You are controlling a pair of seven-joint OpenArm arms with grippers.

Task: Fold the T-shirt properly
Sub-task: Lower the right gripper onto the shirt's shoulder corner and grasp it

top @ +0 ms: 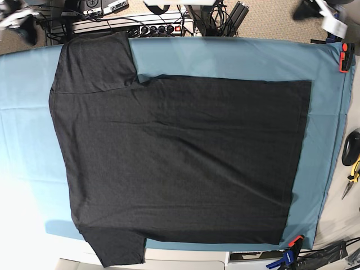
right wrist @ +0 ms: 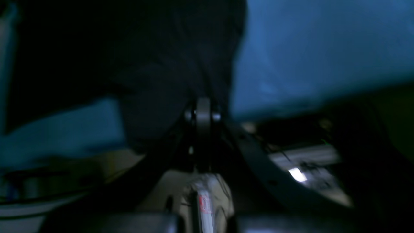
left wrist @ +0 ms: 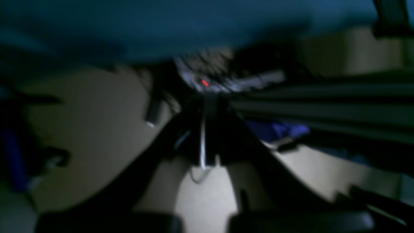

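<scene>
The black T-shirt (top: 180,157) lies spread flat on the teal table cloth (top: 236,56), plain side up, with its hem to the right. One sleeve (top: 95,62) lies at the top left, the other (top: 115,247) reaches the front edge. My right gripper (top: 16,21) hovers blurred beyond the top left corner, off the shirt. In its wrist view the right gripper (right wrist: 203,113) is shut on nothing, with the dark shirt (right wrist: 155,64) beyond it. My left gripper (top: 322,16) hangs past the top right corner. The left gripper (left wrist: 207,110) is shut and empty.
A red clamp (top: 344,56) holds the cloth at the right edge, and blue and orange clamps (top: 289,254) sit at the bottom right. Pliers (top: 353,177) and a black object (top: 351,147) lie on the right. A power strip with cables (top: 157,25) runs behind the table.
</scene>
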